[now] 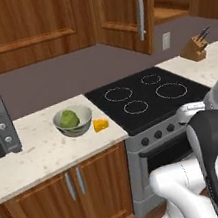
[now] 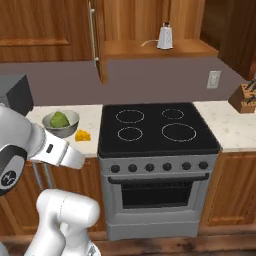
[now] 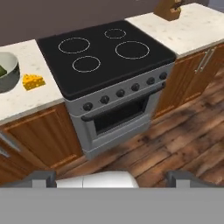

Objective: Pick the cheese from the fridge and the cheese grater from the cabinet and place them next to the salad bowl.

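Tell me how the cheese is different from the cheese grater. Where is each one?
The cheese is a small orange-yellow wedge; the cheese grater is a taller pale grey-white piece standing upright. The cheese lies low on the counter beside the salad bowl; the cheese grater stands high on the shelf of the open cabinet, above the stove. Neither is being held.

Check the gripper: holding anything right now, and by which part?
Nothing held. The gripper is open, its fingertips wide apart over the floor before the stove. The cheese sits on the counter beside the salad bowl; the cheese grater stands on the cabinet shelf.
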You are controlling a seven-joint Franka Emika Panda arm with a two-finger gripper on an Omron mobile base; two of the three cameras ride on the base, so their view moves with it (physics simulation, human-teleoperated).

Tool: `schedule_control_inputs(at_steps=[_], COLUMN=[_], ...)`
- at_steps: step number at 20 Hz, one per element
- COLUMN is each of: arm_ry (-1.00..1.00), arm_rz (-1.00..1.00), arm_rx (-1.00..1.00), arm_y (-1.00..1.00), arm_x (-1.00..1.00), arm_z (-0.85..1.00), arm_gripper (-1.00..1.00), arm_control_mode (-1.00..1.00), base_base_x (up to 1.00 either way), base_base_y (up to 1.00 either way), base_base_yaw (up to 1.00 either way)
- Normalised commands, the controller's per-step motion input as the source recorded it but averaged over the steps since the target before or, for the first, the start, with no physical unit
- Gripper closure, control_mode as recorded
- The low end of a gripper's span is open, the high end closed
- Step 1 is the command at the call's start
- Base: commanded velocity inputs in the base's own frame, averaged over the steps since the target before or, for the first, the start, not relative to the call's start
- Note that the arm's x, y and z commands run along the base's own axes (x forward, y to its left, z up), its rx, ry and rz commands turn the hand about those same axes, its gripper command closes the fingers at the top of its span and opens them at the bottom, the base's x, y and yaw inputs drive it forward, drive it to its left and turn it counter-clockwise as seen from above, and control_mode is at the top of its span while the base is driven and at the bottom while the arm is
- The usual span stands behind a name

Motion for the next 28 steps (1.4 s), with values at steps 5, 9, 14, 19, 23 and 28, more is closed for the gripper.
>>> schedule_control_inputs(at_steps=[5, 9, 14, 19, 23, 28], arm_ry=[0.00, 0.00, 0.00, 0.00, 0.00, 0.00], arm_rz=[0.00, 0.00, 0.00, 0.00, 0.00, 0.00], arm_rx=[0.00, 0.00, 0.00, 0.00, 0.00, 0.00], arm_y=[0.00, 0.00, 0.00, 0.00, 0.00, 0.00], arm_x=[0.00, 0.00, 0.00, 0.00, 0.00, 0.00], arm_z=[0.00, 0.00, 0.00, 0.00, 0.00, 0.00], arm_gripper=[-1.00, -1.00, -1.00, -1.00, -1.00, -1.00], arm_control_mode=[1.00, 1.00, 1.00, 1.00, 1.00, 1.00], base_base_x=[0.09, 0.12, 0.21, 0.45, 0.89, 0.93], base_base_y=[-1.00, -1.00, -0.73, -0.05, 0.01, -0.30], base_base_yaw=[0.39, 0.39, 0.31, 0.07, 0.02, 0.10])
